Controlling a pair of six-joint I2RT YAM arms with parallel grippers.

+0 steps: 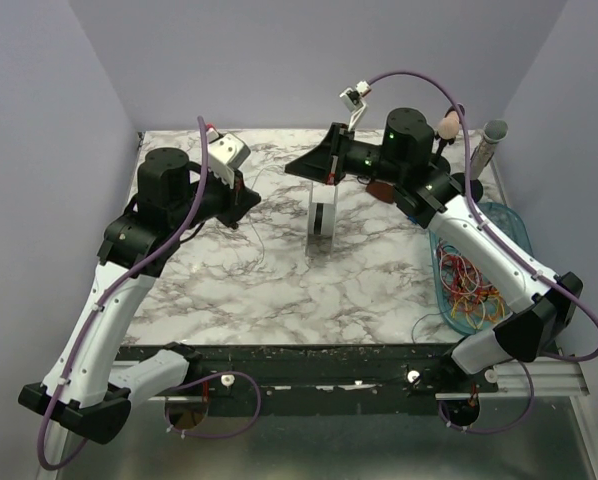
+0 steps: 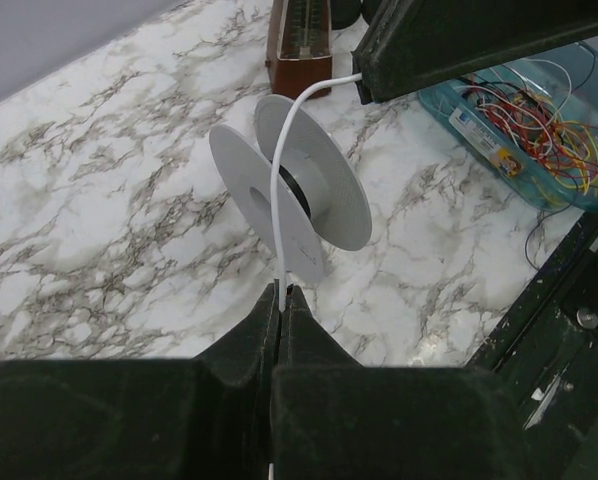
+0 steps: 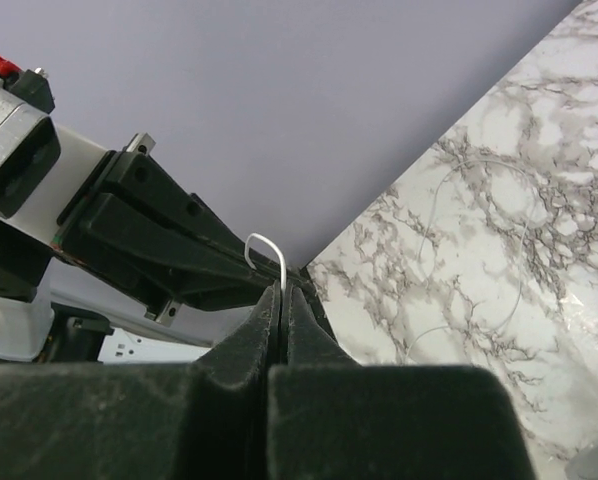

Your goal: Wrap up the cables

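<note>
**A:** What has the left gripper (image 2: 281, 296) got?

**B:** Its fingers are pinched tight on a white cable (image 2: 275, 190), which comes straight out from between the tips. It is one thin, smooth, pale strand.

**A:** Where does it go from there?

**B:** It runs away from the claw and across the white spool (image 2: 344, 205), which stands on edge on the marble table (image 2: 99, 200) just ahead of the fingertips. Past the spool it bends towards the right gripper (image 3: 281, 292).

**A:** And that claw?

**B:** It is clamped on the same cable. A small white loop pokes out above its closed tips, and the left claw faces it close by.

**A:** The rest of the cables?

**B:** The coloured cables (image 2: 524, 115) are a loose tangle of thread-thin wires, mostly red and yellow with some orange and green. They lie in a teal bin (image 1: 516, 222), well off to the side of the left claw and apart from both sets of fingers.
</note>
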